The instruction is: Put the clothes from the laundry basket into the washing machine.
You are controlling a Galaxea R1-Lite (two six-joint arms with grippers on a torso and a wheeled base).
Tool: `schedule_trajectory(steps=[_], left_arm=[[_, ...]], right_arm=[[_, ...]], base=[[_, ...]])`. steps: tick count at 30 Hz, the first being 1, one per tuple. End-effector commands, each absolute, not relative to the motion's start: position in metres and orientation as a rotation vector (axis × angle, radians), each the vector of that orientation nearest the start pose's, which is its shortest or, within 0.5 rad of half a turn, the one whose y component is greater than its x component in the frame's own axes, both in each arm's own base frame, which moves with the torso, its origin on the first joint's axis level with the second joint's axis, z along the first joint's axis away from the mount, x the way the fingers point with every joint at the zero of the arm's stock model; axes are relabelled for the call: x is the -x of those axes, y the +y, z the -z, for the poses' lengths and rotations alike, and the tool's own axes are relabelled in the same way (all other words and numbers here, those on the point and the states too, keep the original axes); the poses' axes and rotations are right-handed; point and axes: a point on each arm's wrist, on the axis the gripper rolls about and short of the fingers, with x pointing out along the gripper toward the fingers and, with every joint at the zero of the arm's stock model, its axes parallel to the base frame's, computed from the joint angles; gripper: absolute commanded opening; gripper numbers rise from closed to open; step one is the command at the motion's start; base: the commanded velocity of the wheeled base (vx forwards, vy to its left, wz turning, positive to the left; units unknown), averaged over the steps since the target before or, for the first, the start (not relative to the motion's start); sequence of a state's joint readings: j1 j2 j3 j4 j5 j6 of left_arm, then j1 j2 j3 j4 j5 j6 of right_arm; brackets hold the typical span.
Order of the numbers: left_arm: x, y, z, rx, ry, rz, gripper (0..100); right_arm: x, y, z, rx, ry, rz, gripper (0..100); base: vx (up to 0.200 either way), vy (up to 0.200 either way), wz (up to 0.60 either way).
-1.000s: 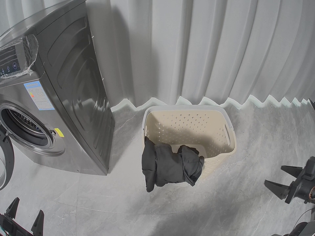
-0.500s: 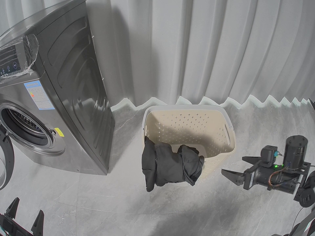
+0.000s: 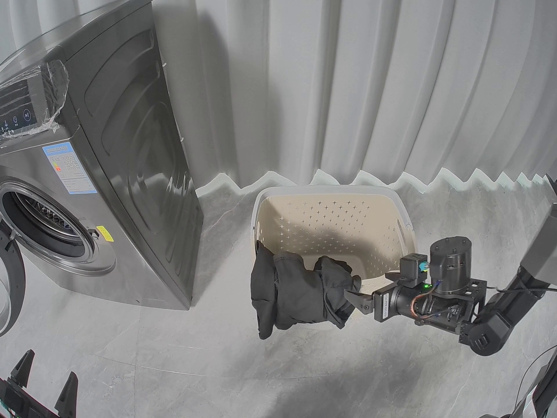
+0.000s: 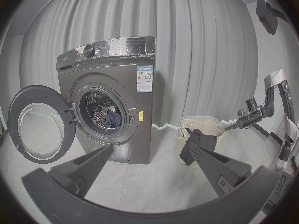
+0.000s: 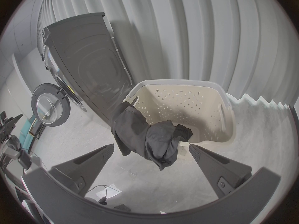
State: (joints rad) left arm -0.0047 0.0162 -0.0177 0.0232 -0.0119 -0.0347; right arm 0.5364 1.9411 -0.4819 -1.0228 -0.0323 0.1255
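Fingers of right gripper are hanging spread just beside laundry basket, near clothes draping its rim; left gripper, likewise spread, is sitting well apart from it.

dark clothes hang over the rim of the laundry basket.

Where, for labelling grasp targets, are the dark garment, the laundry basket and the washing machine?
dark garment (image 3: 299, 294), head view, bunched middle.
laundry basket (image 3: 336, 227), head view, far inner wall.
washing machine (image 4: 141, 140), left wrist view, front panel.
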Motion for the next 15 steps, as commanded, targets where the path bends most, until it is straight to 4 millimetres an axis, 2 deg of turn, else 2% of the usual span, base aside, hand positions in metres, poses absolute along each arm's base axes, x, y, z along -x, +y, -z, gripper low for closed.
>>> schedule_trajectory(steps=[1, 7, 8, 15], left_arm=[[0.023, 0.0, -0.075, 0.035, 0.016, 0.017, 100], [0.023, 0.0, -0.075, 0.035, 0.016, 0.017, 100], [0.023, 0.0, -0.075, 0.035, 0.016, 0.017, 100], [0.023, 0.0, -0.075, 0.035, 0.016, 0.017, 100]], right_arm=[[-0.276, 0.16, -0.05, 0.013, 0.488, -0.45, 100], [-0.294, 0.169, -0.038, 0.011, 0.488, -0.442, 100], [-0.303, 0.171, -0.035, 0.008, 0.484, -0.436, 100], [-0.322, 0.178, -0.025, 0.005, 0.477, -0.428, 100]], base=[[0.0, 0.0, 0.0], [0.0, 0.0, 0.0], [0.0, 0.0, 0.0], [0.0, 0.0, 0.0]])
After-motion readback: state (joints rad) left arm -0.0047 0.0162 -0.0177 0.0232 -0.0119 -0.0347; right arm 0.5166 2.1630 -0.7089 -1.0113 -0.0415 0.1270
